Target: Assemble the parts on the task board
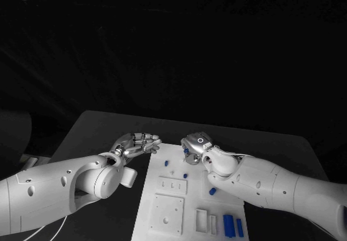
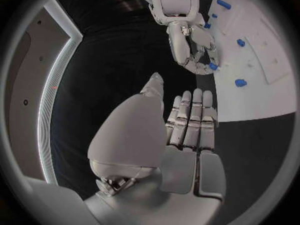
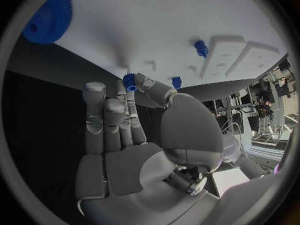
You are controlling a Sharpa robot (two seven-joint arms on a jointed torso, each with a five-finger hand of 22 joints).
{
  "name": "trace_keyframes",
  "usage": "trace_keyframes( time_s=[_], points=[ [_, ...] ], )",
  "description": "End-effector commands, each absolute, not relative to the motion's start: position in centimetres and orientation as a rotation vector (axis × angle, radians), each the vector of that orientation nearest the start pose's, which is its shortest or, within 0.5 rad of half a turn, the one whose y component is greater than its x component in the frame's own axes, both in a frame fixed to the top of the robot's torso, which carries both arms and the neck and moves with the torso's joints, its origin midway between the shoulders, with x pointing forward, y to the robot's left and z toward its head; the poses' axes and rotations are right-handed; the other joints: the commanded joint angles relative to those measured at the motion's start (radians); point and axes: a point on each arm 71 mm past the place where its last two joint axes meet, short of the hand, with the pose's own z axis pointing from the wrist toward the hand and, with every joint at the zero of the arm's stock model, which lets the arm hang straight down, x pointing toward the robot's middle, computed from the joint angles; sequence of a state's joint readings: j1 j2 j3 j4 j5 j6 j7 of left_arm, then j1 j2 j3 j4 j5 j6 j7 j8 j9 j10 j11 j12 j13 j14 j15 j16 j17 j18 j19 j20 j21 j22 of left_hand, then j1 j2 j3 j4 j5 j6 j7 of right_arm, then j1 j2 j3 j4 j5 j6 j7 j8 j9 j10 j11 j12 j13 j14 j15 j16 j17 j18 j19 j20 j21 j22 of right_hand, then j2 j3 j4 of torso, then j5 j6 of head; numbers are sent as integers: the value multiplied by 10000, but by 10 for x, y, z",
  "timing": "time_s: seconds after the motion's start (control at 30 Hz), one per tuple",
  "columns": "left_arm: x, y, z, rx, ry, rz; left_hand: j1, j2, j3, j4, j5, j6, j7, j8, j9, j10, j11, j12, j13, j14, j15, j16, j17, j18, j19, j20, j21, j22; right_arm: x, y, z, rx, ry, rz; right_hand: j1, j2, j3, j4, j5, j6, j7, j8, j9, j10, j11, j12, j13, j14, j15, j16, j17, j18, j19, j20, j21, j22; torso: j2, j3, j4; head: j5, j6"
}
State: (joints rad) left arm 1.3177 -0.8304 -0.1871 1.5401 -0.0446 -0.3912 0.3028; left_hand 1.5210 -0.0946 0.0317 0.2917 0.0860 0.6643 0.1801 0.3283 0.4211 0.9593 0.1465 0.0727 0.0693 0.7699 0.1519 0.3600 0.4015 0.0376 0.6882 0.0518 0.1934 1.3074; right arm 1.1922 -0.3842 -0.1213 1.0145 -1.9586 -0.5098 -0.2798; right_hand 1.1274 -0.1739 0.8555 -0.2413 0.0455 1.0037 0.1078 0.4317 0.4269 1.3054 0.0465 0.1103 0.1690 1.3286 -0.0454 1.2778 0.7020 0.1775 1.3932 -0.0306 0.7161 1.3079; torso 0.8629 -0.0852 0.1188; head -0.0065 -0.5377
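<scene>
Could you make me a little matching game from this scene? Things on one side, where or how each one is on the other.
Things:
1. left hand
2. right hand
3. small blue gear
4. two long blue parts

States:
A. pinched in fingertips over the task board
B. lying side by side at the board's near right corner
C. holds nothing, beside the board's far left corner
D. holds a blue piece at the board's far edge

Pairs: 1-C, 2-D, 3-A, 4-B

My right hand (image 3: 134, 135) pinches a small blue gear (image 3: 130, 81) at its fingertips, over the white task board (image 3: 181, 30).
</scene>
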Motion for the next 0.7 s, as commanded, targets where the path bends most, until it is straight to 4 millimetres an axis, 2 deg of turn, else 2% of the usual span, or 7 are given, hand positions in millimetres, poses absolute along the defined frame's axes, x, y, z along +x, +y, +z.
trace_keyframes(
  time_s=[0.03,0.17,0.37,0.57,0.67,0.7],
  points=[
    [489,201,-177,-10324,15470,-14035,66,18,-62,-20,-57,83,-4,-50,-11,-5,2,-58,-9,50,-9,-66,-16,13,85,-12,-45,32,547,-101,-220,-4914,13635,2760,96,-24,54,-7,31,86,12,49,4,248,20,16,11,-179,-182,70,-14,843,7,-53,68,185,8,5,-17,9,-4],
    [489,200,-177,-10339,15495,-14021,69,21,-62,-22,-57,84,-4,-51,-13,-6,2,-59,-9,53,-10,-66,-17,15,88,-14,-46,33,547,-100,-220,-4929,13675,2745,100,-25,62,-3,31,84,13,44,5,247,21,10,13,-181,-181,71,-16,843,3,-54,69,184,8,17,-34,31,-14],
    [489,201,-177,-10349,15482,-13996,69,21,-65,-22,-58,86,-3,-52,-15,-6,2,-58,-9,55,-10,-67,-18,15,90,-15,-48,35,548,-102,-221,-4973,13749,2692,100,-30,68,3,31,83,14,39,8,246,22,4,16,-183,-180,72,-19,843,-2,-53,71,184,-4,-12,-6,14,-27],
    [489,201,-177,-10352,15488,-13994,68,19,-70,-21,-59,87,-2,-55,-18,-5,3,-57,-8,58,-10,-69,-20,15,93,-15,-51,36,548,-101,-222,-4927,13833,2800,98,-36,73,10,31,79,16,33,10,244,24,-4,19,-186,-178,74,-22,843,-8,-51,73,183,8,-1,-35,40,-11],
    [489,200,-177,-10340,15516,-14030,66,19,-72,-21,-59,88,-2,-56,-19,-6,4,-57,-8,59,-9,-70,-21,15,94,-15,-53,37,549,-102,-222,-4906,13849,2803,99,-45,88,24,31,58,25,12,12,226,32,-28,21,-195,-170,72,-32,843,-28,-46,72,181,11,-19,-24,60,8],
    [489,200,-177,-10337,15517,-14040,66,19,-72,-20,-59,88,-1,-56,-19,-6,4,-57,-8,59,-8,-70,-21,15,95,-15,-53,38,549,-103,-221,-4882,13847,2797,98,-49,91,27,31,49,28,4,12,219,35,-36,22,-198,-167,70,-35,843,-33,-44,73,180,15,-41,-11,51,-16]
  ],
)
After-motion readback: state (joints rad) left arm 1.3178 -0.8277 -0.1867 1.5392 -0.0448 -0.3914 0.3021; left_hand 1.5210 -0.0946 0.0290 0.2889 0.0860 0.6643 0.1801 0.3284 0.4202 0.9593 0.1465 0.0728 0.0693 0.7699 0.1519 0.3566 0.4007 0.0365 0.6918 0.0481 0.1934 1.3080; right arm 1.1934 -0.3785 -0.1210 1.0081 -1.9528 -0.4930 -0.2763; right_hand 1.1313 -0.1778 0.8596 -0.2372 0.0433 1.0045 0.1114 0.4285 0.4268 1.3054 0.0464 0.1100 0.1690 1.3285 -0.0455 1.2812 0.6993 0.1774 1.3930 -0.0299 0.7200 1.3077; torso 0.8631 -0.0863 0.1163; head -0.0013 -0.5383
